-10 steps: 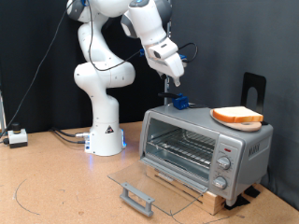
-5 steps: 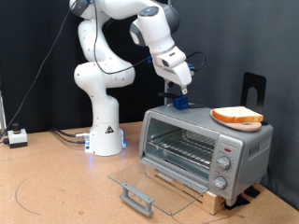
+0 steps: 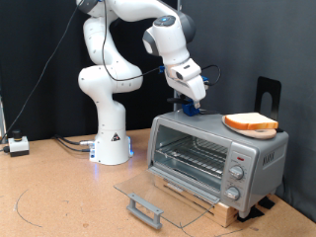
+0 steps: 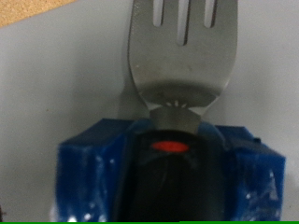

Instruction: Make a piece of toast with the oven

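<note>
The piece of toast [image 3: 251, 122] lies on a round light-wood board on top of the oven [image 3: 217, 153], towards the exterior view's right. The oven's glass door [image 3: 158, 193] is open and lies flat in front; its wire rack is bare. My gripper [image 3: 197, 100] hangs just above the oven top's back left corner, over a blue block [image 3: 190, 109]. In the wrist view this blue block [image 4: 89, 173] holds a metal fork [image 4: 182, 51] by its dark handle, which has a red dot. My fingers do not show in the wrist view.
The oven stands on a wooden base on the brown table [image 3: 59, 197]. The arm's white base [image 3: 111, 138] stands to the exterior view's left of the oven. A black stand [image 3: 269, 94] rises behind the oven. A small white box [image 3: 17, 145] sits at the far left.
My gripper has moved to the exterior view's right and down, closer to the blue block on the oven top. The toast and the oven have not moved.
</note>
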